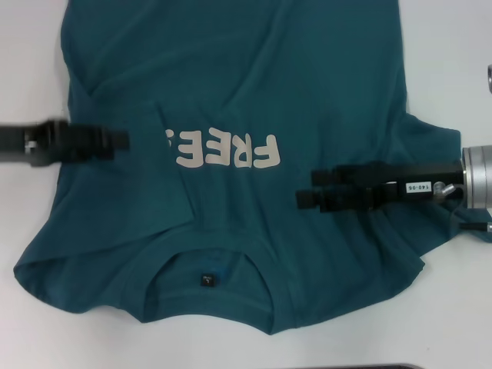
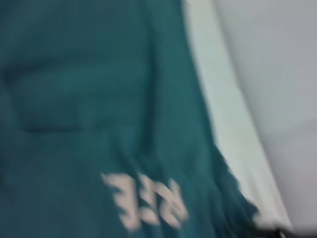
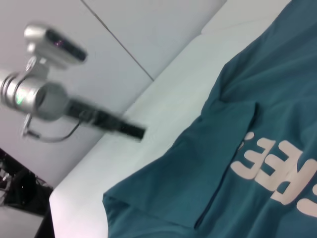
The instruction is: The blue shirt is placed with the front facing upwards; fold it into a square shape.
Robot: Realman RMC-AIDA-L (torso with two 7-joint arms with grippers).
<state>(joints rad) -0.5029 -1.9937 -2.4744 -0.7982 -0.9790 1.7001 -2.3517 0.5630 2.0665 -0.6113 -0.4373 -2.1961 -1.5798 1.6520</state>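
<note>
Two arms are reaching in over the shirt (image 1: 254, 92), which is lying on the white bench (image 1: 31, 323). Its hem end is running out of the head view at the far edge, so its full length is not showing; the collar with its black tag (image 1: 205, 279) is lying nearest the robot, and the long axis is running from near to far. The lettering (image 1: 224, 150) is reading upside down in the head view, with its last character tucked under a fold of cloth on the left side. The left sleeve is lying folded inward over the chest; the right sleeve is spreading out under the right arm.

The left end effector (image 1: 115, 142) is hovering over the folded left side, motion-blurred, and I cannot tell whether it is clenched or released. The right end effector (image 1: 304, 188) is hanging over the right chest, its two fingers lying apart with nothing between them
</note>
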